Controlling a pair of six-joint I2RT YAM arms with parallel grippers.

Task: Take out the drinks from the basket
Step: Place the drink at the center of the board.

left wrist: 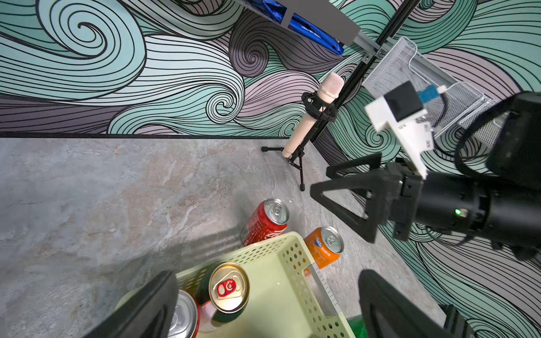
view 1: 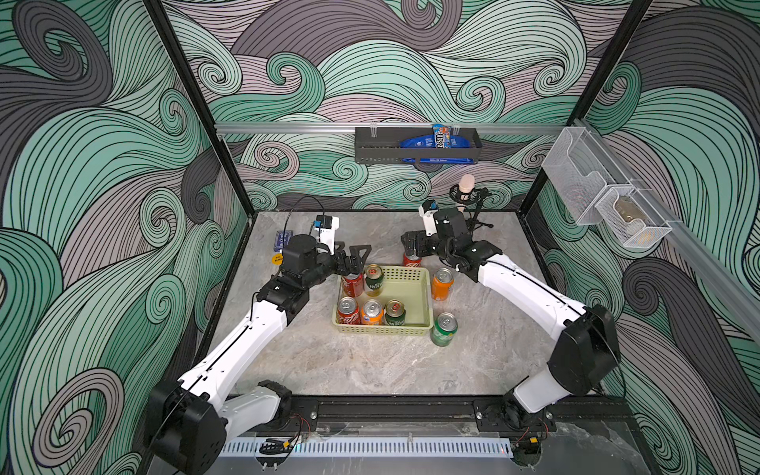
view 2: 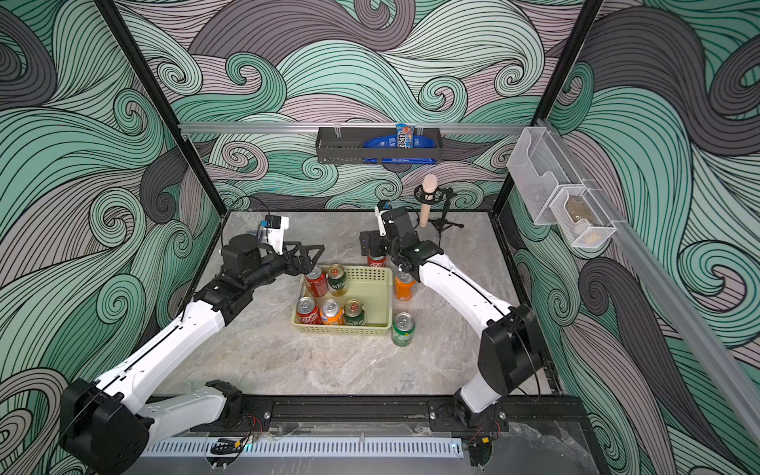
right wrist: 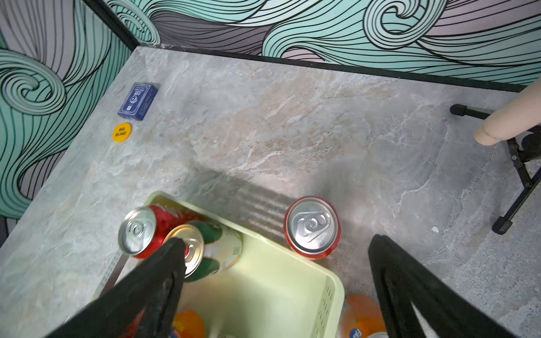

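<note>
In both top views the basket (view 1: 413, 294) (view 2: 372, 296) sits in the middle of the tabletop (view 1: 370, 370) with five drinks (view 1: 372, 312) upright inside. Outside it stand a red can (view 1: 411, 260) just past its far side, an orange can (view 1: 442, 283) beside its right wall and a bright green can (view 1: 444, 329) at its near right corner. The left jaws hang over the basket's far left corner, and the right jaws are above the red can.

In the left wrist view the left jaws stand wide apart over the basket, clamped on nothing.

In the right wrist view the right jaws are apart. The red can stands on the tabletop just outside the basket, clear of both.
</note>
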